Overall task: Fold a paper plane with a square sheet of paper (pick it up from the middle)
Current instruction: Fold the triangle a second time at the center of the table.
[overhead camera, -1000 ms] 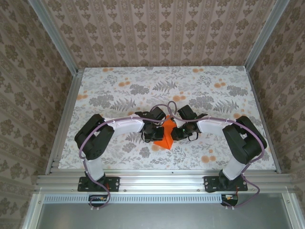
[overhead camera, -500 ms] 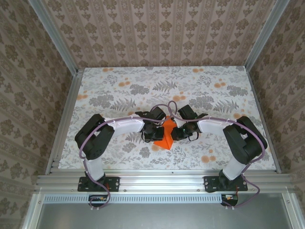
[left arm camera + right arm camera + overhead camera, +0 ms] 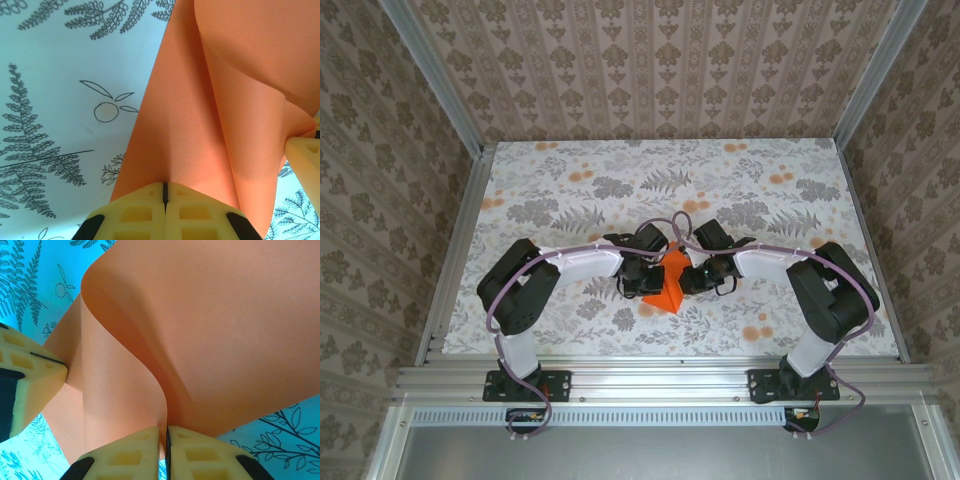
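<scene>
The square sheet of paper [image 3: 669, 280] is bright orange and buckled into a raised fold between the two arms, near the middle of the table. My left gripper [image 3: 651, 272] is shut on top of its left edge; the yellow fingers [image 3: 145, 210] meet with the paper [image 3: 200, 115] under their tips. My right gripper [image 3: 691, 272] is slightly open at the right edge, where the curled sheet [image 3: 210, 325] runs down into the slit between its fingertips [image 3: 195, 450]. The left gripper's yellow finger [image 3: 25, 375] touches the paper at the left of the right wrist view.
The table [image 3: 570, 180] has a white cloth printed with grey ferns and pale orange flowers. Aluminium rails [image 3: 450, 250] border it left, right and front. Patterned walls stand close behind and at both sides.
</scene>
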{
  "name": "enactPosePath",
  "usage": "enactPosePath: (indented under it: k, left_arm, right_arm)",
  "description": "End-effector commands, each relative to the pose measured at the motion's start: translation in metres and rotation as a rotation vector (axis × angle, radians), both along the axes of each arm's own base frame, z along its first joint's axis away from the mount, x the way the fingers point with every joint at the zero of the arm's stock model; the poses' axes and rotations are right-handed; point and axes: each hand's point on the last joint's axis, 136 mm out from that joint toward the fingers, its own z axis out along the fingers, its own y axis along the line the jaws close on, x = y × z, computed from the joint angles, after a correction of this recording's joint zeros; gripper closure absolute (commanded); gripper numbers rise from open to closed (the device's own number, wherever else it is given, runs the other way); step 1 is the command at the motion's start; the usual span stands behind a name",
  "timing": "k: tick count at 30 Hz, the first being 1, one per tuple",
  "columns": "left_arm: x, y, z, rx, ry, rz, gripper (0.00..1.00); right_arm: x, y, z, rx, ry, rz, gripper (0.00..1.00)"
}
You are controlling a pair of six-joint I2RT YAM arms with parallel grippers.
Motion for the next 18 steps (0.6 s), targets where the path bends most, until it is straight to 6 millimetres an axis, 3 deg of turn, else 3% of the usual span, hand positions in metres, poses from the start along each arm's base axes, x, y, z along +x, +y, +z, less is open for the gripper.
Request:
enactPosePath:
  k: [1, 12, 18]
  left_arm:
    - [-0.004, 0.008, -0.005, 0.057, -0.001, -0.014, 0.98]
    - [0.019, -0.009, 0.054, -0.112, -0.125, 0.049, 0.89]
    - [0.031, -0.024, 0.065, -0.265, -0.107, 0.081, 0.88]
  right_arm:
    - [-0.005, -0.012, -0.011, -0.065, 0.051, -0.028, 0.87]
    - [-0.005, -0.013, -0.012, -0.069, 0.054, -0.031, 0.87]
    - [-0.006, -0.013, -0.012, -0.067, 0.053, -0.031, 0.87]
